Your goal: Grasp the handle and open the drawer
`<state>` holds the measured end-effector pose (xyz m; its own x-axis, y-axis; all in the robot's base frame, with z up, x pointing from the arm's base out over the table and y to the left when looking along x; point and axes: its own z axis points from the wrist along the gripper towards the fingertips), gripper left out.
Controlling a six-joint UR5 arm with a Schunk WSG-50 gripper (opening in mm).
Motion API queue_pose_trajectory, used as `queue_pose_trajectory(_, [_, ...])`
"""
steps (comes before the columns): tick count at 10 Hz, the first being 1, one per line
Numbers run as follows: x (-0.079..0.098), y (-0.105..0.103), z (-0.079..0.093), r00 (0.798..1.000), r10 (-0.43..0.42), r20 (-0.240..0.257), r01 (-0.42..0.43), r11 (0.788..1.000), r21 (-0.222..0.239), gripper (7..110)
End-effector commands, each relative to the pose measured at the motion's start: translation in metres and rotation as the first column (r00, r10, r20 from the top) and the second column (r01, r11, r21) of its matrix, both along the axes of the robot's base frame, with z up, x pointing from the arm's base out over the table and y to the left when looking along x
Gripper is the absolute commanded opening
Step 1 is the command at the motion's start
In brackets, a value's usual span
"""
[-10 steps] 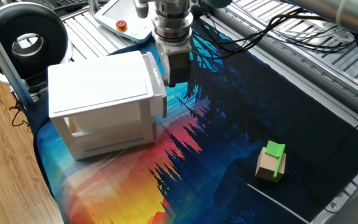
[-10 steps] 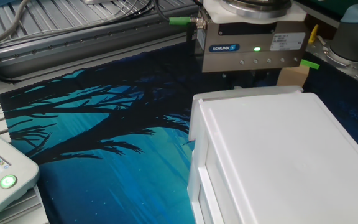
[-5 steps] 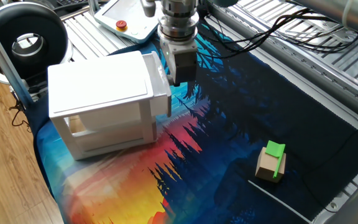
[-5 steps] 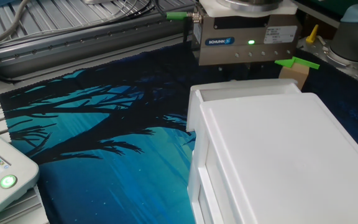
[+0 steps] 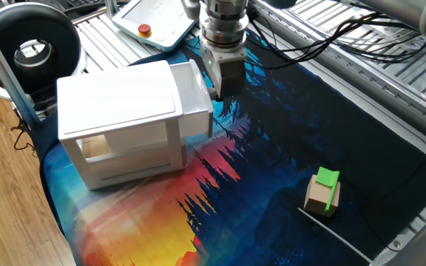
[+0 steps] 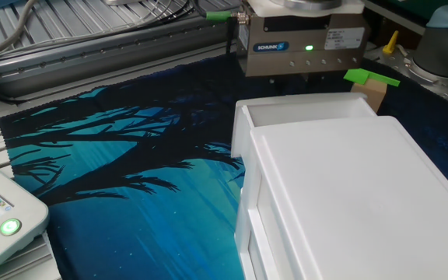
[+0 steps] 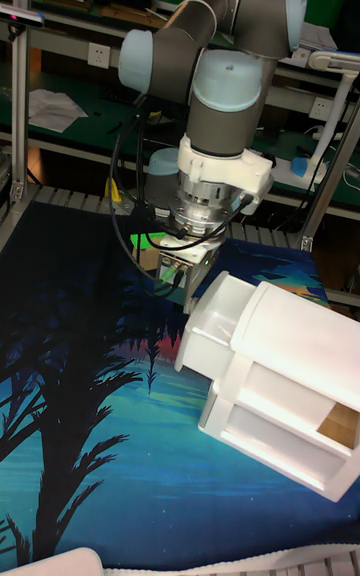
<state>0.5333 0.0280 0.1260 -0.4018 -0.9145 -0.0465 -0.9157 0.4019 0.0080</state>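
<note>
The white cabinet (image 5: 117, 100) stands on the printed cloth at the left. Its upper drawer (image 5: 200, 94) sticks partly out toward the gripper, and the tall fixed view shows the open tray of the drawer (image 7: 218, 321). My gripper (image 5: 222, 93) hangs straight down against the drawer front, shut on the handle, which its fingers hide. In the tall fixed view the gripper (image 7: 193, 298) touches the front's upper edge. From the other side, only the gripper housing (image 6: 302, 54) shows behind the drawer (image 6: 306, 113).
A wooden block with a green top (image 5: 323, 191) lies on the cloth to the right, and the block (image 6: 369, 84) also shows beside the gripper housing. A teach pendant (image 5: 150, 18) and a black round device (image 5: 32, 48) sit behind the cabinet. Cables hang along the metal rails (image 5: 361, 52).
The gripper has moved away from the cabinet, and the upper drawer has slid out with it, showing more of its open tray.
</note>
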Motion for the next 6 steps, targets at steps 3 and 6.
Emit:
queue_pose_trajectory(3, [-0.004,-0.010,0.003,1.000,0.006,0.006,-0.006,1.000,0.023,7])
queue_pose_trajectory(6, [-0.009,-0.023,0.004,1.000,0.019,0.008,-0.020,0.999,0.040,7])
